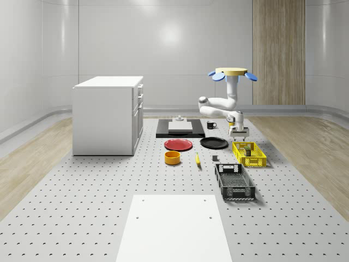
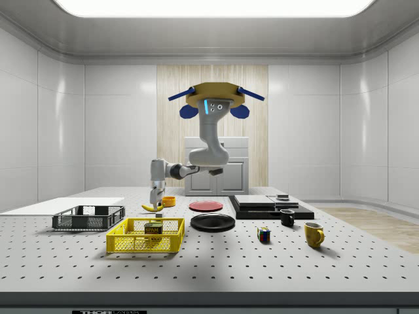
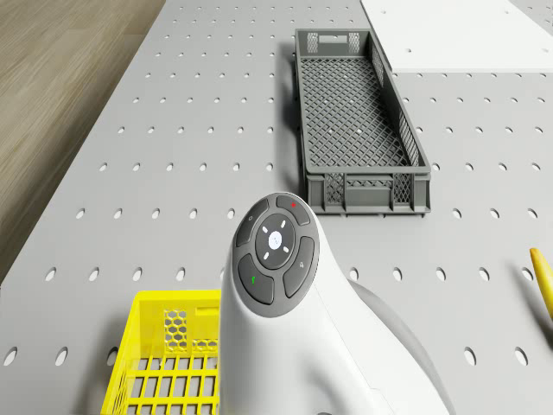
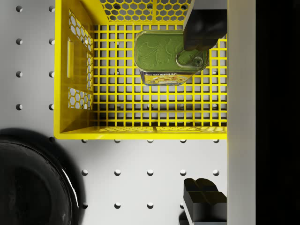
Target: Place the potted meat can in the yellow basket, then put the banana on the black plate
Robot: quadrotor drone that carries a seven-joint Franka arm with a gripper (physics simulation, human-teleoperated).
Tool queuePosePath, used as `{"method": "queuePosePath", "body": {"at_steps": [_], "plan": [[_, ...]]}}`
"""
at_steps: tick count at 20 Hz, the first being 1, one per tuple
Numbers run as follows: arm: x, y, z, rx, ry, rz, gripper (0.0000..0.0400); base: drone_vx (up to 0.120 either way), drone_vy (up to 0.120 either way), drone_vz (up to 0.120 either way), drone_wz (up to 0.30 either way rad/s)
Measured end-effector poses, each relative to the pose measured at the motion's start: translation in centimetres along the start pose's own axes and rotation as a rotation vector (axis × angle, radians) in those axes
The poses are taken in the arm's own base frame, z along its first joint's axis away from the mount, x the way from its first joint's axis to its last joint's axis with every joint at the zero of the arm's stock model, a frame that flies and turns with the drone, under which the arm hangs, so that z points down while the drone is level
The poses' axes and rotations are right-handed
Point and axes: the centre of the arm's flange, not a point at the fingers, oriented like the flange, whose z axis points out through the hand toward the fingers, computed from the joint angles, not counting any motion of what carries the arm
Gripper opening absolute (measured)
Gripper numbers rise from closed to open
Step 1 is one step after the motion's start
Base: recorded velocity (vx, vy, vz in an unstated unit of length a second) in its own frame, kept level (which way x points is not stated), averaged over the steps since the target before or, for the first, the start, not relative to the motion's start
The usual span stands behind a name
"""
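Wrist view has the can [image 4: 168,56] lying on the floor of the yellow basket [image 4: 75,70], nothing gripping it, so step one looks done. Pincer [image 4: 204,115] is open and empty: one fingertip [image 4: 204,28] sits over the can's edge, the other [image 4: 204,204] over bare table outside the basket wall, the near rim crossing between them. Side view puts the gripper [image 2: 155,204] above the basket [image 2: 145,235], clear of the can [image 2: 154,228] below it. Drone [image 1: 232,72] hovers in the air behind the basket [image 1: 249,154] in the whole-scene view, arm reaching down and forward. Judged step: release finished, banana leg not yet begun. Banana [image 1: 197,159] lies on the table well apart from the pincer, toward the whole-scene view's left, in front of the black plate [image 1: 214,143] and near the orange bowl [image 1: 173,158]. Next move calls for lifting clear of the basket rim, crossing to the banana, lining the open fingers across its narrow width, then dropping low since it lies flat. Plate is bare. Grey crate [image 3: 359,130] sits ahead in the drone view, off the likely path.
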Motion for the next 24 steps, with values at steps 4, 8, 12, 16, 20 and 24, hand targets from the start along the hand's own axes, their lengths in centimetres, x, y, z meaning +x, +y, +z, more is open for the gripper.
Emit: {"method": "queuePosePath", "body": {"at_steps": [4,8,12,16,20,24], "plan": [[0.0,0.0,0.0,0.0,0.0,0.0,0.04,0.08,-0.12,0.0,0.0],[0.0,0.0,0.0,0.0,0.0,0.0,0.04,0.12,-0.12,0.0,0.0],[0.0,0.0,0.0,0.0,0.0,0.0,0.04,0.11,-0.12,0.0,0.0],[0.0,0.0,0.0,0.0,0.0,0.0,0.04,0.0,-0.12,0.0,0.0],[0.0,0.0,0.0,0.0,0.0,0.0,0.04,0.08,-0.12,0.0,0.0],[0.0,0.0,0.0,0.0,0.0,0.0,0.04,0.0,-0.12,0.0,0.0]]}}
